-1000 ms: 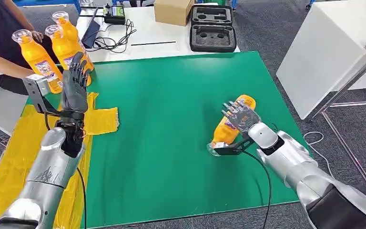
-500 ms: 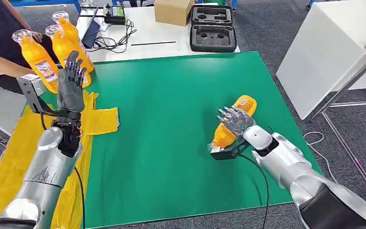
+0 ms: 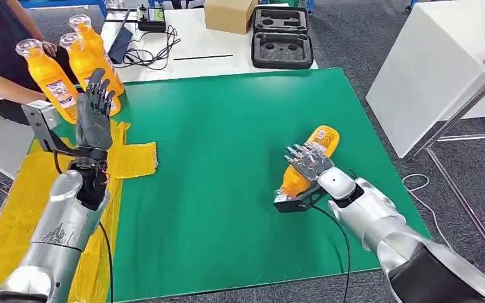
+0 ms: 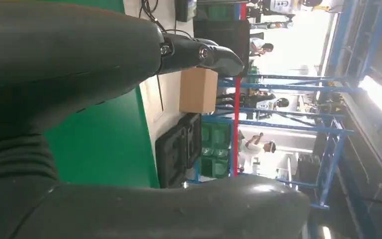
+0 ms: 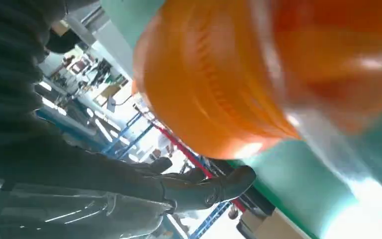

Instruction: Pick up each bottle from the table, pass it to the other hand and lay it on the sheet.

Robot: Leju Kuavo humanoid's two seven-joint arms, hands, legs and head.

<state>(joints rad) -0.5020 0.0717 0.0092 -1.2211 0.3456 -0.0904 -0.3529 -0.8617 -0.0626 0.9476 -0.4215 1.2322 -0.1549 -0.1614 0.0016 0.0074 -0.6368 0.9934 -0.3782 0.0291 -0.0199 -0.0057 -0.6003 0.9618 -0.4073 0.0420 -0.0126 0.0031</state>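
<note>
An orange bottle (image 3: 324,138) lies on its side on the green mat (image 3: 227,126), right of the middle. My right hand (image 3: 307,161) lies over the bottle's middle with its fingers spread across the top. In the right wrist view the bottle (image 5: 238,74) is close up and a dark finger (image 5: 204,186) reaches straight past it, so no grip shows. My left hand (image 3: 93,113) is raised over the yellow sheet (image 3: 134,158) at the left, fingers up and apart, holding nothing. Three more orange bottles (image 3: 49,74) stand at the far left corner.
A person sits at the far left, with a hand (image 3: 50,47) by the standing bottles. Behind the mat a white table carries a cardboard box (image 3: 229,14), a black foam case (image 3: 282,41) and cables (image 3: 155,53). Another white table (image 3: 442,69) stands to the right.
My right hand has slid a little left and nearer along the bottle, which stays where it lay. My left hand has shifted slightly, still raised and spread.
</note>
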